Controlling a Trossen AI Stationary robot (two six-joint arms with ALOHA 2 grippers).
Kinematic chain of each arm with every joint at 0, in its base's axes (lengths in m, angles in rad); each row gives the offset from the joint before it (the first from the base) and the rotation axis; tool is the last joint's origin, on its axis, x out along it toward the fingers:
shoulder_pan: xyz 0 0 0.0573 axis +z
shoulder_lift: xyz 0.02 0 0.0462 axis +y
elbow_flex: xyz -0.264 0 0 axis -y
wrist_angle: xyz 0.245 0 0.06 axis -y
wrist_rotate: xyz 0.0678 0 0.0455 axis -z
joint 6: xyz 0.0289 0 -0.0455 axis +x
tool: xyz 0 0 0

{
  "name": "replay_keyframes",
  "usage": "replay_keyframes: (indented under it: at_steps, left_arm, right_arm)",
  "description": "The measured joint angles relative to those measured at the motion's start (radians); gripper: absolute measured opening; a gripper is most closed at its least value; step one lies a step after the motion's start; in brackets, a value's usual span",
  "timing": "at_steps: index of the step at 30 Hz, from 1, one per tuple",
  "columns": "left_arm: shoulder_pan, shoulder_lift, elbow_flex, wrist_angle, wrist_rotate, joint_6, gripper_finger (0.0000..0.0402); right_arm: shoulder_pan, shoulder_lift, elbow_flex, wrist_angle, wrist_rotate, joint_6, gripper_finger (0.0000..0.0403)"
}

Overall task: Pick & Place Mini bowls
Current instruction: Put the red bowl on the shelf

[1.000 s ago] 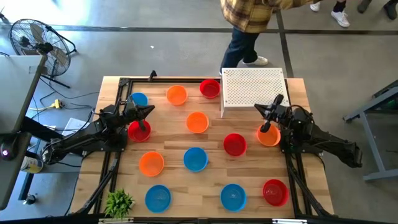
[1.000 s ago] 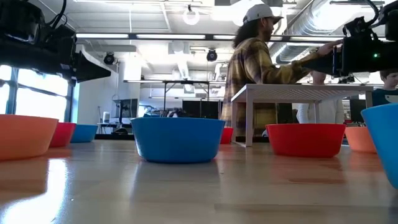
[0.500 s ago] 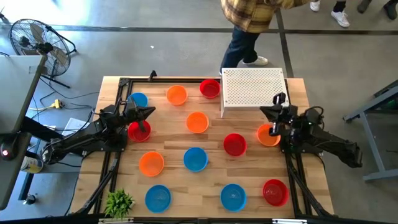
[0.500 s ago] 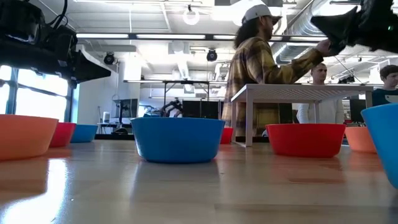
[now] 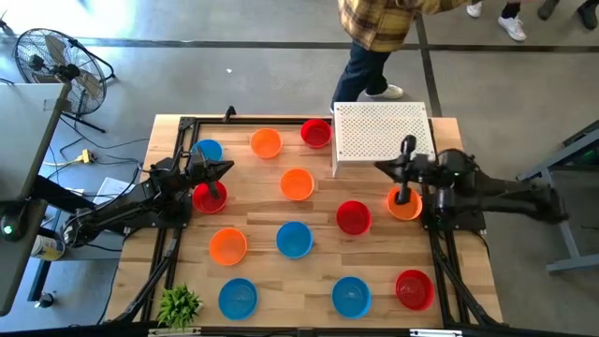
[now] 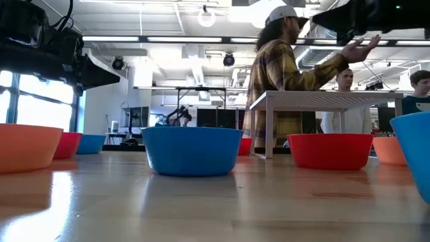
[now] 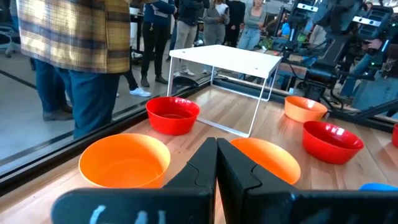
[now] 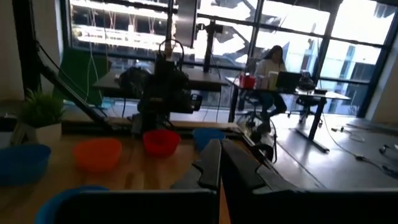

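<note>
Several mini bowls in red, orange and blue stand upright on the wooden table [image 5: 262,271], among them a red one [image 5: 209,195], an orange one [image 5: 404,204] and a blue one [image 5: 294,239]. My left gripper [image 5: 227,168] is shut and level at the table's left, just above the red bowl. In its wrist view the shut fingers [image 7: 216,163] point at two orange bowls [image 7: 124,160] [image 7: 267,158]. My right gripper [image 5: 380,167] is shut, raised, and points left beside the white box's near edge, above the orange bowl. Its fingers [image 8: 219,165] hold nothing.
A white perforated box [image 5: 382,131] stands on legs at the far right. A person in a plaid shirt [image 5: 374,28] stands at the far edge, a hand [image 6: 359,48] held out above the box. A small plant [image 5: 178,304] sits at the near left corner.
My right gripper has risen well above the table; the fingers stay shut. The bowls have kept their places.
</note>
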Motion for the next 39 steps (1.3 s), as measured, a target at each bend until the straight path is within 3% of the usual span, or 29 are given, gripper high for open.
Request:
replay_keyframes:
  at_steps: [8,12,18,23,27,30,35,39]
  left_arm:
    - [0.000,0.001,0.000,0.000,-0.001,0.026,0.0001]
    - [0.000,0.016,0.000,0.002,0.015,0.019,0.0001]
    - [0.000,0.046,0.000,0.003,0.022,0.003,0.0001]
    - [0.000,0.080,0.000,0.005,0.040,-0.050,0.0001]
    - [0.000,0.117,0.000,0.009,0.062,-0.055,0.0001]
    - [0.000,0.142,0.000,0.014,0.084,-0.075,0.0001]
    - [0.000,0.180,0.000,0.022,0.140,-0.097,0.0001]
    - [0.000,0.190,0.000,0.029,0.160,-0.105,0.0001]
  right_arm:
    - [0.165,0.245,0.119,-0.051,0.231,0.092,0.0000]
    - [0.241,0.362,0.184,-0.142,0.357,0.216,0.0001]
    - [0.354,0.579,0.322,-0.358,0.433,0.448,0.0014]
    - [0.426,0.772,0.483,-0.604,0.431,0.662,0.0082]
    - [0.471,0.912,0.601,-0.787,0.358,0.799,0.0144]
    - [0.484,0.979,0.660,-0.951,0.335,0.995,0.0178]
    - [0.471,0.967,0.617,-1.168,0.351,1.216,0.0200]
    - [0.431,0.865,0.483,-1.077,0.301,1.278,0.0195]
